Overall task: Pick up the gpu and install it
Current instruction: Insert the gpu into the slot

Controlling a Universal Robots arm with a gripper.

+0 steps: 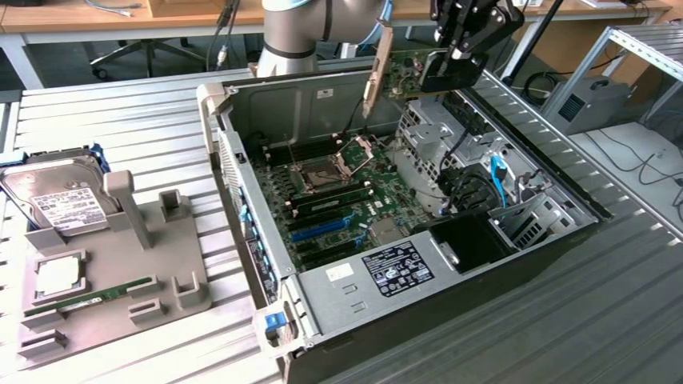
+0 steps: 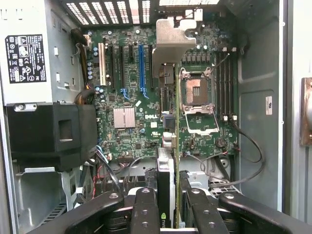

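My gripper (image 2: 171, 214) is closed on the gpu (image 2: 166, 178), which is held on edge above the open computer case (image 1: 226, 132), over the motherboard (image 2: 136, 141). Judged light, stiff and fragile. Best to grip the bare board edges and keep off the components and connector edge.
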